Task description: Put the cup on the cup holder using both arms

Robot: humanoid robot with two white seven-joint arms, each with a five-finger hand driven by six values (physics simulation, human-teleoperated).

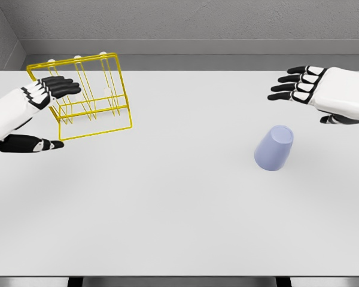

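Grey walls are backing a wide white bench (167, 203) where I am working in simulation. My left hand (33, 110) is hovering at the left edge with fingers stretched out and thumb apart, gripping nothing, its fingertips overlapping the near side of the yellow wire cup holder (87, 98). My right hand (323, 92) is hanging at the far right, fingers likewise extended and empty. The lilac cup (274, 148) is sitting on the bench below and to the left of that hand, well apart from the holder, and appears to be resting mouth down, though I cannot be sure. I am judging it light, rigid and smooth, so likely to slip; wrapping the fingers around its tapered wall looks the safest hold. The holder looks thin, light and easily nudged, and its pegs are looking tilted. Nothing is lying between cup and holder.
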